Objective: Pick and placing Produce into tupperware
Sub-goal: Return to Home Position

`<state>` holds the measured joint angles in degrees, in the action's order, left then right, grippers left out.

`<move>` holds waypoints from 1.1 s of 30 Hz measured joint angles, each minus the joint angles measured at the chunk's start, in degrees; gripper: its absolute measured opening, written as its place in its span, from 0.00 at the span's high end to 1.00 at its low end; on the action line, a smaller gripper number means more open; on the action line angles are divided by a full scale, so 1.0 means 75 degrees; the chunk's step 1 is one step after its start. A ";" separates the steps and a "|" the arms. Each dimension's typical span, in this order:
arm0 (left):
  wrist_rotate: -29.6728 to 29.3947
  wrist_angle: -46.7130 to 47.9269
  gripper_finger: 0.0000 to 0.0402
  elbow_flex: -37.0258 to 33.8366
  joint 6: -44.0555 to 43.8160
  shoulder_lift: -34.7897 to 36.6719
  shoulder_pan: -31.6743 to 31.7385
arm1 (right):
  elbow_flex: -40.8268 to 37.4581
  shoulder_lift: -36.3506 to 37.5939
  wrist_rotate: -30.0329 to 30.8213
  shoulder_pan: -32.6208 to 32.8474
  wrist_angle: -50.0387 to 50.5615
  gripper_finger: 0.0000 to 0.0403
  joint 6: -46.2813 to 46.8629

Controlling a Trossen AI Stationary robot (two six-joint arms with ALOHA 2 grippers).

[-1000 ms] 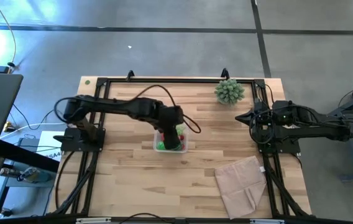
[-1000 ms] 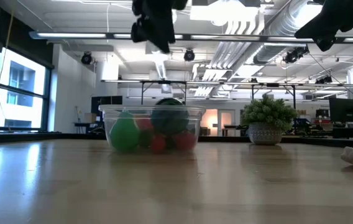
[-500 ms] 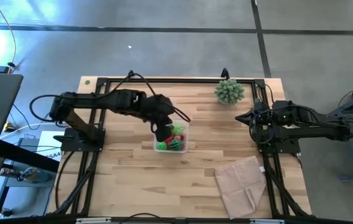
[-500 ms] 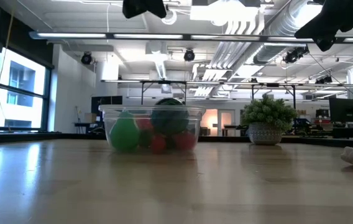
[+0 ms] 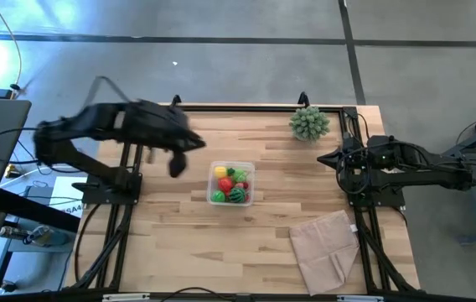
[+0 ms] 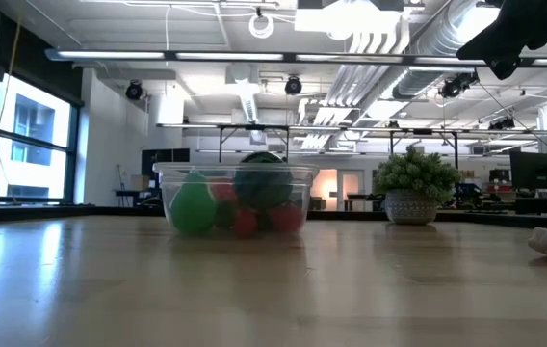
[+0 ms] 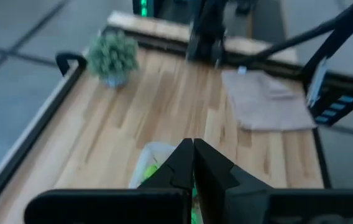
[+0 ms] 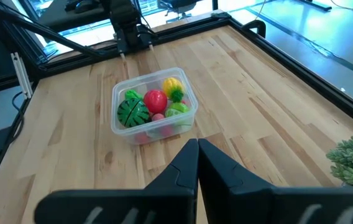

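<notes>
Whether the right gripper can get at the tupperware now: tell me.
Probably yes: only bare tabletop lies between the right gripper and the tupperware; the left gripper hangs clear on its far side.

The tupperware [image 8: 164, 134] is a small clear tub with rounded corners. It stands upright, open at the top, near the middle of the wooden table [image 5: 179, 243]. The produce [image 5: 230, 184] lies inside it, packed close together: a yellow pineapple [image 8: 171, 84], a red tomato [image 8: 155, 101] touching it, a green striped melon ball [image 8: 131, 112] against one wall, and small red berries [image 6: 246, 223] at the bottom.
</notes>
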<state>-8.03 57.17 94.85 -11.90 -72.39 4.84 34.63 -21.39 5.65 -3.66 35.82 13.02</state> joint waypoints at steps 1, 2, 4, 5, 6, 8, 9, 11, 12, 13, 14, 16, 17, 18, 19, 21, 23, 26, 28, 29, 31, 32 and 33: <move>-0.0003 0.0049 1.00 0.0000 0.0037 0.0250 0.0000 | 0.0000 0.0000 0.0000 0.0003 0.0002 1.00 0.0002; -0.0001 0.0048 1.00 0.0000 0.0094 0.0482 -0.0003 | 0.0000 0.0000 0.0000 0.0000 0.0002 1.00 -0.0001; -0.0002 0.0107 1.00 0.0000 0.0157 0.0940 -0.0012 | 0.0000 0.0000 -0.0002 0.0002 0.0002 1.00 0.0001; -0.0020 0.0195 1.00 0.0000 0.0160 0.1134 -0.0017 | 0.0000 0.0000 -0.0001 0.0001 0.0002 1.00 0.0002; -0.0023 0.0215 1.00 -0.0037 0.0176 0.1326 -0.0017 | 0.0000 0.0000 0.0000 0.0000 0.0002 1.00 0.0002; -0.0024 0.0209 1.00 -0.0264 0.0216 0.1795 -0.0015 | 0.0000 0.0000 -0.0003 0.0003 0.0002 1.00 0.0002; -0.0028 0.0161 1.00 -0.0440 0.0216 0.2037 -0.0012 | 0.0000 0.0000 -0.0001 0.0001 0.0002 1.00 -0.0001; -0.0020 -0.0095 1.00 -0.0942 0.0211 0.2602 -0.0012 | 0.0000 0.0000 -0.0001 0.0002 0.0002 1.00 0.0001; 0.0001 -0.0268 1.00 -0.1260 0.0168 0.2906 -0.0012 | 0.0000 0.0000 0.0000 0.0003 0.0002 1.00 -0.0001; 0.0091 -0.0504 1.00 -0.1621 0.0153 0.3186 -0.0012 | 0.0000 0.0000 -0.0003 0.0000 0.0002 1.00 0.0002; 0.0246 -0.0838 1.00 -0.2008 0.0117 0.3474 -0.0012 | 0.0000 0.0000 0.0000 0.0002 0.0002 1.00 0.0001; 0.0647 -0.1628 1.00 -0.2839 0.0029 0.4123 -0.0012 | 0.0000 0.0000 -0.0001 0.0001 0.0002 1.00 0.0002; 0.0818 -0.1973 1.00 -0.3258 -0.0012 0.4439 -0.0012 | 0.0000 0.0000 -0.0001 0.0002 0.0002 1.00 0.0000; 0.0939 -0.2296 1.00 -0.3647 -0.0068 0.4730 -0.0012 | 0.0000 0.0000 0.0000 0.0000 0.0002 1.00 0.0001; 0.0992 -0.2549 1.00 -0.3981 -0.0162 0.5022 -0.0003 | 0.0000 0.0000 -0.0001 0.0002 0.0002 1.00 0.0001; 0.0915 -0.2728 1.00 -0.4544 -0.0418 0.5590 0.0003 | 0.0000 0.0000 0.0000 0.0000 0.0002 1.00 0.0002; 0.0630 -0.2740 1.00 -0.4954 -0.0503 0.6122 0.0003 | 0.0000 0.0000 0.0000 0.0000 0.0002 1.00 0.0001; 0.0278 -0.2805 1.00 -0.5369 -0.0587 0.6962 0.0003 | 0.0000 0.0000 -0.0001 0.0000 0.0002 1.00 0.0002; 0.0163 -0.2915 1.00 -0.5547 -0.0653 0.7518 0.0003 | 0.0000 0.0000 -0.0002 0.0002 0.0002 1.00 0.0002; 0.0108 -0.2918 1.00 -0.5629 -0.0660 0.7758 0.0003 | 0.0000 0.0000 -0.0002 0.0002 0.0002 1.00 -0.0001; 0.0026 -0.2923 1.00 -0.5738 -0.0669 0.8169 0.0003 | 0.0000 0.0000 -0.0001 0.0003 0.0002 1.00 0.0002; 0.0007 -0.2919 1.00 -0.5782 -0.0673 0.8354 0.0003 | 0.0000 0.0000 -0.0002 0.0001 0.0002 1.00 -0.0001; 0.0003 -0.2930 1.00 -0.5812 -0.0674 0.8524 0.0003 | 0.0000 0.0000 0.0000 0.0003 0.0002 1.00 0.0002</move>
<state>-8.01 35.19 51.26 -16.96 -8.46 4.86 34.63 -21.39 5.65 -3.64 35.83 13.04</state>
